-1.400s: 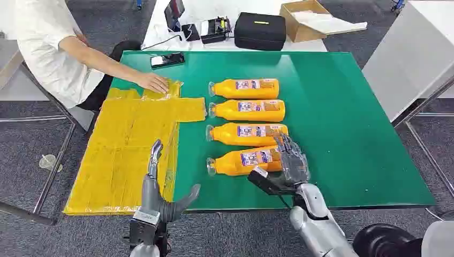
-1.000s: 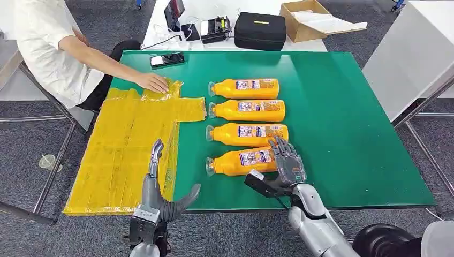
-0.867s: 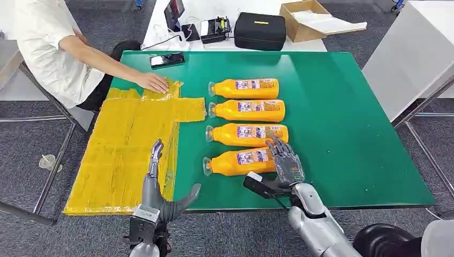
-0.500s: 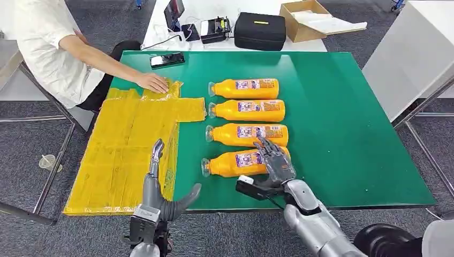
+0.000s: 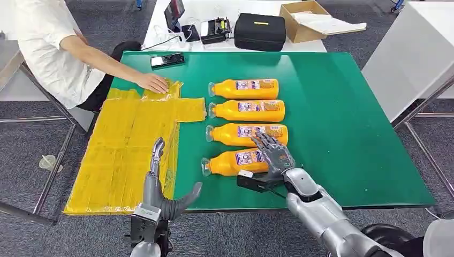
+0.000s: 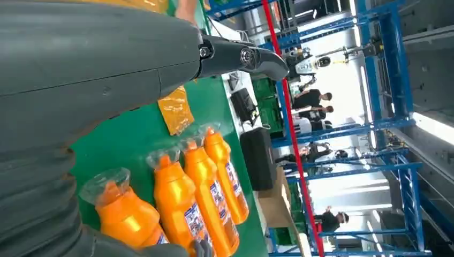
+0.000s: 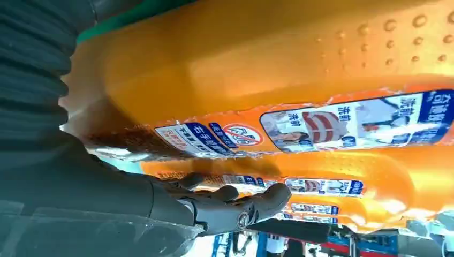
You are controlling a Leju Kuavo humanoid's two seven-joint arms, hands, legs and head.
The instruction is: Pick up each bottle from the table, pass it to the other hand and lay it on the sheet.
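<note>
Four orange bottles lie side by side on the green table (image 5: 332, 118), caps toward the yellow sheet (image 5: 123, 144). My right hand (image 5: 270, 160) lies over the base end of the nearest bottle (image 5: 230, 162). Its fingers (image 7: 235, 206) slant across that bottle toward the second bottle (image 5: 241, 134), and the thumb is on the near side, not closed on it. The nearest bottle (image 7: 267, 69) looms close in the right wrist view. My left hand (image 5: 160, 190) hovers open at the table's front edge beside the sheet, holding nothing. The bottles' caps (image 6: 128, 214) face it in the left wrist view.
A seated person rests a hand (image 5: 152, 83) on the sheet's far corner. A phone (image 5: 167, 60) lies at the table's far left. Behind the table stand a black case (image 5: 260, 31) and a cardboard box (image 5: 305, 19). A white table (image 5: 412, 48) stands to the right.
My right hand has lowered and turned at the nearest bottle, and that bottle has shifted slightly left. The left hand and the person have stayed still.
</note>
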